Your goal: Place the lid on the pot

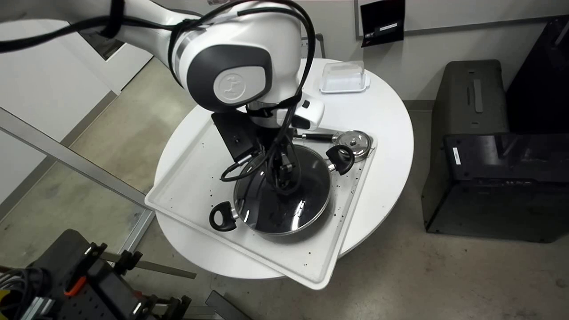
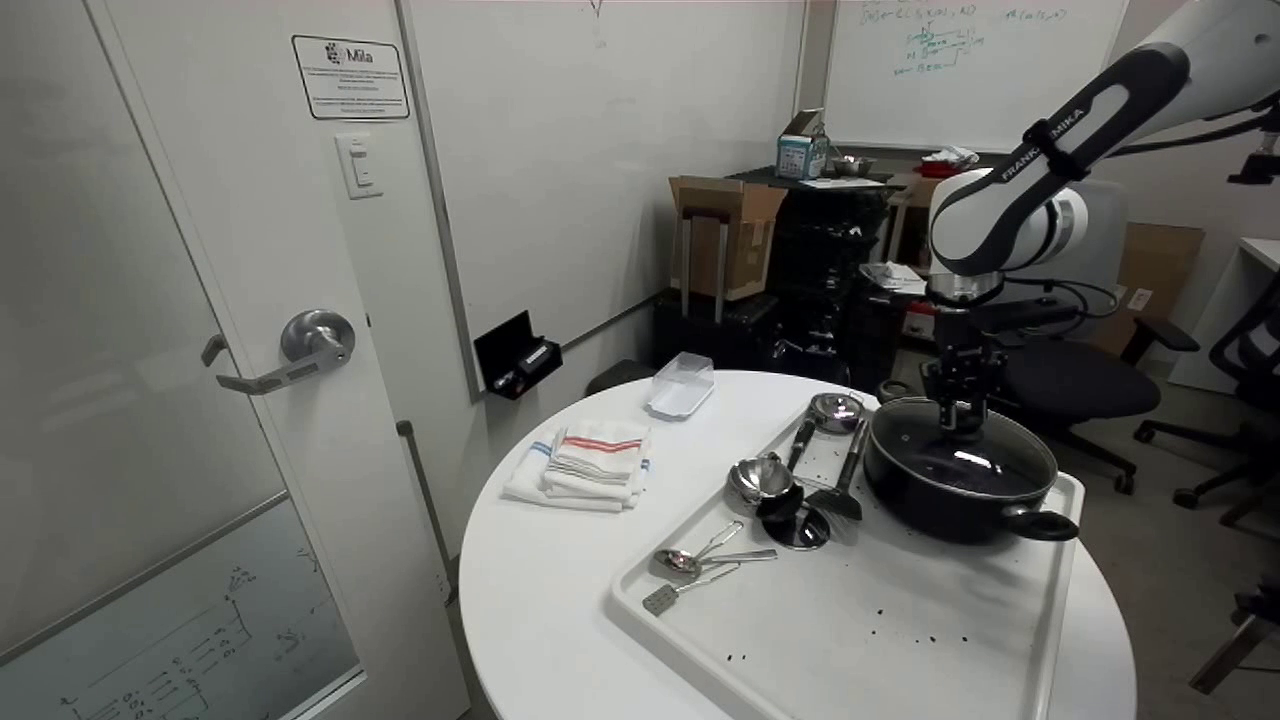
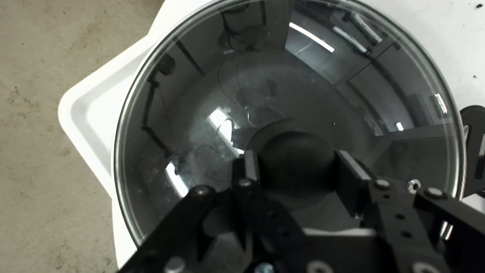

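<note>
The clear glass lid (image 1: 293,218) with its thin metal rim lies level over the black pot (image 2: 925,510), its rim in line with the pot's rim in both exterior views. The lid (image 3: 303,94) fills most of the wrist view, with its dark knob (image 3: 297,155) at the centre. My gripper (image 3: 297,165) points down at the knob, one finger against each side, shut on it. In an exterior view the gripper (image 2: 962,422) is at the middle of the lid. The pot's interior shows only dimly through the glass.
The pot stands in a white tray (image 2: 860,640) on a round white table (image 2: 540,600). Black-handled utensils (image 2: 765,480) and small metal utensils (image 2: 690,562) lie beside it. Folded towels (image 2: 590,460) and a clear container (image 2: 682,385) are farther off.
</note>
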`<act>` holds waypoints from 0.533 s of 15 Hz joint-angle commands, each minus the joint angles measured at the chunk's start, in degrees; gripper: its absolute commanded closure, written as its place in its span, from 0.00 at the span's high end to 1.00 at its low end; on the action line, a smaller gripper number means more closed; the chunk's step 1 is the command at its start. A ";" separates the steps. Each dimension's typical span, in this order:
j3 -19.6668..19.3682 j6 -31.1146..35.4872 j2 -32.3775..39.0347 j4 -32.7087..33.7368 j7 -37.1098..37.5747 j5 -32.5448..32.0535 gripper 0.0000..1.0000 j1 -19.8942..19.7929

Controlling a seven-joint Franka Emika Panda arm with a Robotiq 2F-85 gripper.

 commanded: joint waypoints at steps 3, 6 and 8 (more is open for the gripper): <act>-0.46 -2.30 0.07 1.55 1.06 1.16 0.77 0.54; -0.40 -2.28 0.00 1.69 1.23 1.28 0.96 0.48; -0.32 -2.11 -0.27 1.54 1.14 1.26 1.00 0.48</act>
